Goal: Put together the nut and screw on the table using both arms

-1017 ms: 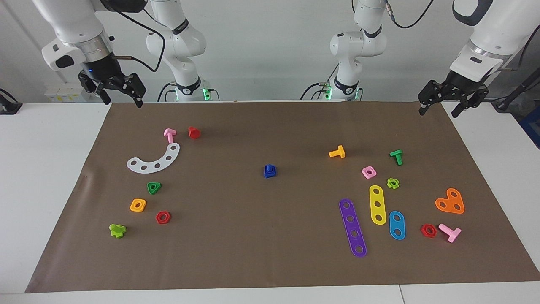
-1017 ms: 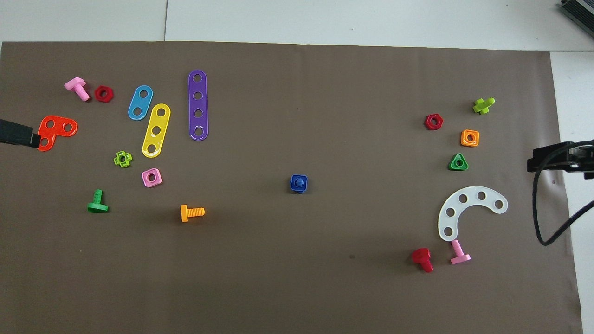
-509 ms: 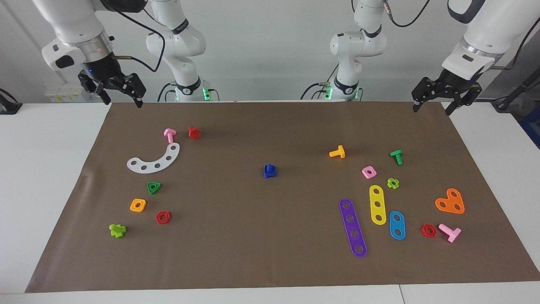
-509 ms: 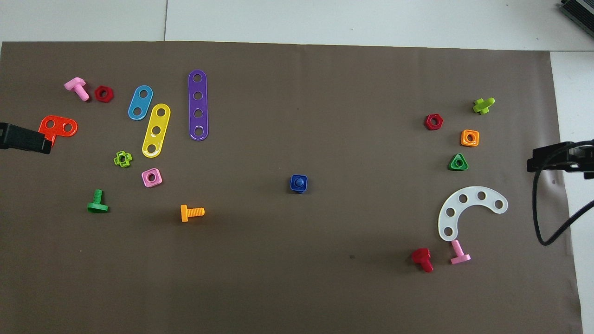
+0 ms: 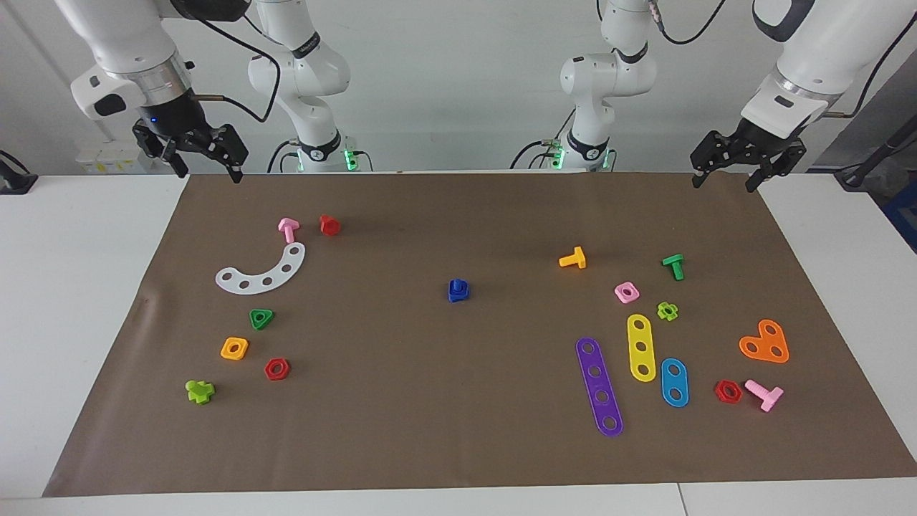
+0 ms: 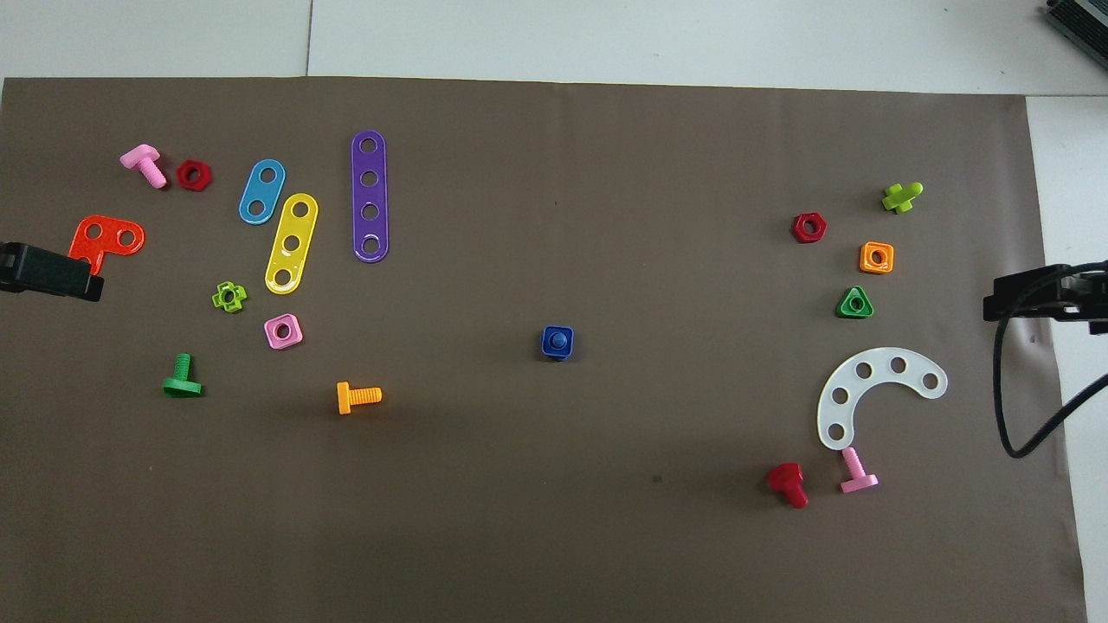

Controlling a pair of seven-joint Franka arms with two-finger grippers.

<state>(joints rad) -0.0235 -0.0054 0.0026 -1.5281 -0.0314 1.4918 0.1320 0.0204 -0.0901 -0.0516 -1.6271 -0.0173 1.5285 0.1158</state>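
Over the middle of the mat's side edge at the right arm's end, the right gripper [image 5: 208, 165] is hanging in the air with its fingers spread wide and nothing between them; in the overhead view only its black tip [image 6: 1030, 294] is showing at the mat's edge. No brand, label or writing is legible on any item.

The nut [image 5: 459, 290], a small dark blue square of glossy plastic, is sitting at the middle of the brown mat [image 5: 458, 444], well apart from both grippers and roughly midway between them. The screw [image 5: 456, 285], of the same dark blue plastic, is standing in the nut with its round stem end pointing up [image 6: 558, 338]; its triangular head is lying under the nut against the mat. Neither gripper is touching the pair.

Over the middle of the mat's side edge at the left arm's end, the left gripper [image 5: 723, 176] is hanging with its fingers spread wide and gripping nothing. From above, its black tip [image 6: 48, 271] is overlapping the orange three-hole plate [image 6: 108, 238], though it is riding clear above the table [image 5: 79, 287].
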